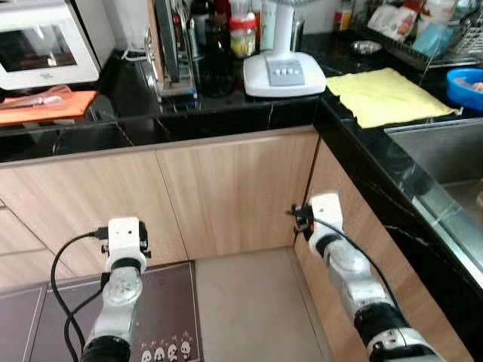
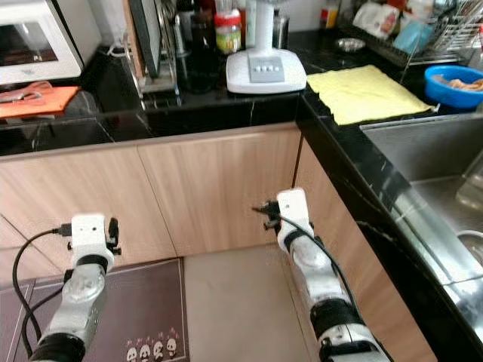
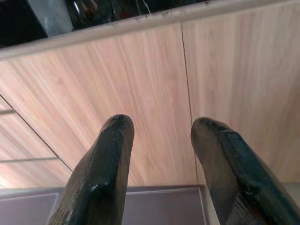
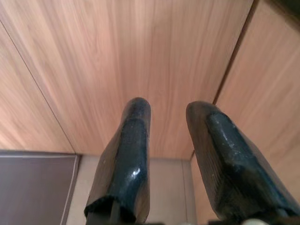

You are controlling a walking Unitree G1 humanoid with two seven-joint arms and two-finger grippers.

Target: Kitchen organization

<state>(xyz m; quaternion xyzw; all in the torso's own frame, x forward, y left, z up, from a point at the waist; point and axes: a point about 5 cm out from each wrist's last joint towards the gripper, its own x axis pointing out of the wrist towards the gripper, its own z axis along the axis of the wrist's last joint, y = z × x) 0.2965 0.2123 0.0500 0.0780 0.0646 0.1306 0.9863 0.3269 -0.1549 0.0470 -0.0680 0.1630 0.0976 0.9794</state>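
Below the counter: left gripper and right gripper, fingers parted, empty, facing cabinet doors; both moving.

one microwave, one yellow cloth, one blue bowl

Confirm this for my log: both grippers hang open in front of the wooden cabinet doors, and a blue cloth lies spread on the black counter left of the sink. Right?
Not quite: the cloth is yellow, not blue, as the left eye view shows. The rest holds: left gripper and right gripper are open before the cabinet doors, and the cloth lies on the counter left of the sink.
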